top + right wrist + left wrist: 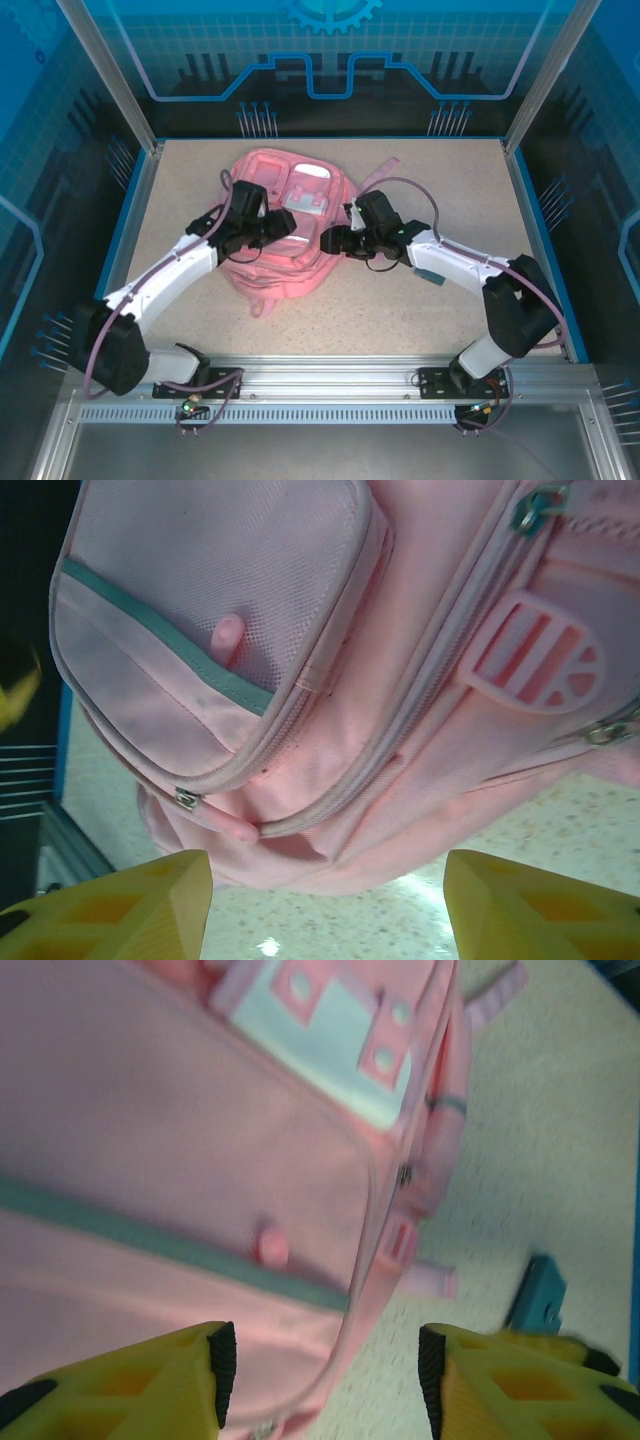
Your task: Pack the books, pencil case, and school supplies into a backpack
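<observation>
A speckled beige table [400, 320] inside blue-panelled walls carries the backpack [290, 272], lying flat just toward 10 o'clock of centre. The left gripper [325, 1360] is at its 9 o'clock side and the right gripper [328, 875] at its 3 o'clock, both with fingers spread wide and gripping nothing. Its front-pocket zip [187, 800] looks drawn shut and a teal flat piece [537, 1295] lies loose near its 4 o'clock, so packing seems unfinished, and the striped rubber badge [545, 660] bears no legible writing.
</observation>
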{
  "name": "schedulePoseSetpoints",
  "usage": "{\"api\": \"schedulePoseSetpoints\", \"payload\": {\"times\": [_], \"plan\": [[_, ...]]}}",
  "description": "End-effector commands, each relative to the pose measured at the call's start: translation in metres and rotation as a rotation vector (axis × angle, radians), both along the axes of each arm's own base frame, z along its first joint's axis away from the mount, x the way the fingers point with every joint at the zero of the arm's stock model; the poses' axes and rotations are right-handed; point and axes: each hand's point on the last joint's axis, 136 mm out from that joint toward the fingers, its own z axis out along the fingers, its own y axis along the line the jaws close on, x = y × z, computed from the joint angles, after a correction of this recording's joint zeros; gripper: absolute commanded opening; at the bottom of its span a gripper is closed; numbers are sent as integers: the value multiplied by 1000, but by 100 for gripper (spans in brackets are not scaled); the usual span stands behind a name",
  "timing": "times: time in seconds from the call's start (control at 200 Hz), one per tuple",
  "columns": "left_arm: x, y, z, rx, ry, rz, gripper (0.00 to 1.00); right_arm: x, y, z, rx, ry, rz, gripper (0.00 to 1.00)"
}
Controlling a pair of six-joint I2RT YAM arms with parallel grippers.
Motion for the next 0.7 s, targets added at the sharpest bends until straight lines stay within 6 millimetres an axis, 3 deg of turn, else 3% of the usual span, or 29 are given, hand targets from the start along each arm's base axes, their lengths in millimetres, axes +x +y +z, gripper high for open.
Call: {"api": "schedulePoseSetpoints", "payload": {"times": [0.0, 0.205, 0.49, 0.695], "plan": [[-34, 9, -22, 88, 62, 4, 52, 4, 21, 13, 112, 103, -19, 64], [-62, -10, -47, 28, 114, -20, 43, 16, 37, 6, 153, 175, -29, 61], [-51, -24, -56, -28, 99, -23, 33, 21, 48, -2, 171, 202, -13, 57], [-46, -32, -58, -44, 108, -36, 32, 20, 53, -8, 190, 230, 4, 56]]}}
